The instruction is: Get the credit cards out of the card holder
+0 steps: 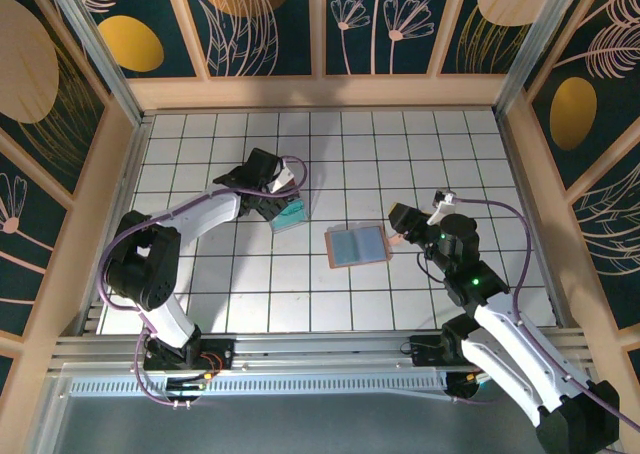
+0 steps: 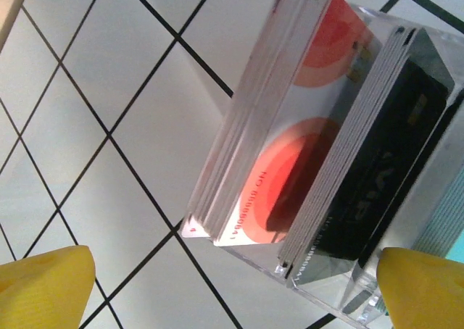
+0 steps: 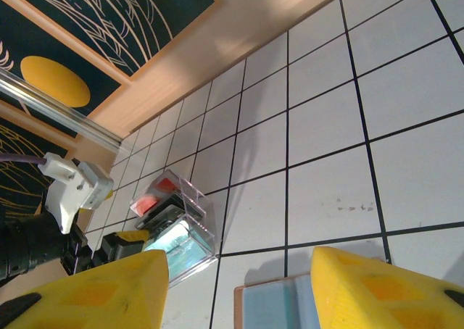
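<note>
1. The card holder (image 1: 358,244) lies flat at mid-table.
2. The right gripper (image 1: 403,221), half spread and empty, hovers at its 3 o'clock, probably to reach its edge.
3. The left gripper (image 1: 272,186), spread wide, hovers over the clear box (image 1: 288,215) at 10 o'clock.

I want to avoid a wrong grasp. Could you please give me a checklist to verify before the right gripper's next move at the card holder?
1. Card holder lies flat, nothing on top: ok.
2. Right gripper is at the holder's right edge: ok.
3. Right fingers stand apart, and hold nothing: ok.
4. Credit cards are showing at the holder: cannot tell.
5. Left gripper is open above the clear box, away from the holder: ok.
</note>
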Tool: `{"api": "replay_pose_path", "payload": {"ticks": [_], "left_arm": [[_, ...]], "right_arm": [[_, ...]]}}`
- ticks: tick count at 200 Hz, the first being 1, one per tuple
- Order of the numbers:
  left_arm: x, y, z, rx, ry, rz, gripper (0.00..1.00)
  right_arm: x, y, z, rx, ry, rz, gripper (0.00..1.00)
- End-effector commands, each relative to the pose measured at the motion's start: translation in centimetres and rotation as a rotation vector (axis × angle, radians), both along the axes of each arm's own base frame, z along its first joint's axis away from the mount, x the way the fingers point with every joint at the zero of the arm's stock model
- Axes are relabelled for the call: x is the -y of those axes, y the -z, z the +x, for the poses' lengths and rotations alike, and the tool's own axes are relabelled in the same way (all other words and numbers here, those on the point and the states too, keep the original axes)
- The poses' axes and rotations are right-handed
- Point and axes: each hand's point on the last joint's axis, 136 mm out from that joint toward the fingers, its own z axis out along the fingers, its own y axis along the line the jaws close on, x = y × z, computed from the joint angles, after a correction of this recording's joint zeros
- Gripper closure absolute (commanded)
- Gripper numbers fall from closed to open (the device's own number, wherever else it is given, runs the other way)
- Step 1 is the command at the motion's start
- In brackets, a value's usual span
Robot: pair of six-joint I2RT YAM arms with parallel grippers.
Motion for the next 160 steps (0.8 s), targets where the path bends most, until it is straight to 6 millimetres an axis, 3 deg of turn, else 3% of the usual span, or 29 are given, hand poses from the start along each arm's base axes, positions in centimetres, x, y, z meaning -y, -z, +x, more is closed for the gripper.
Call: {"api": "replay_pose_path", "payload": {"ticks": [1, 29, 94, 114, 121, 160], "left_arm": [[0.3, -1.4, 1.2, 0.053, -0.035, -0.021, 0.01], [0.2, -2.2, 1.5, 0.079, -0.042, -0.028, 0.01], [-1.3, -1.1, 2.5, 0.102, -0.119, 0.051, 0.01], [-0.8, -2.2, 2.5, 0.115, -0.123, -0.004, 0.01], [-0.4, -3.9, 2.3, 0.141, -0.116, -0.048, 0.01], [0.5, -8.0, 0.6, 0.194, -0.111, -0.212, 0.01]], "right_arm": [[-0.2, -1.3, -0.1, 0.026, -0.006, 0.020, 0.46], [-0.2, -1.1, -0.1, 0.023, -0.008, 0.021, 0.46], [0.1, -1.0, -0.2, 0.001, -0.001, -0.007, 0.49], [0.3, -0.6, -0.3, -0.032, 0.009, -0.032, 0.54], [0.4, -0.2, -0.3, -0.052, 0.015, -0.044, 0.55], [0.0, 2.8, -0.7, -0.176, 0.027, -0.113, 0.62]]}}
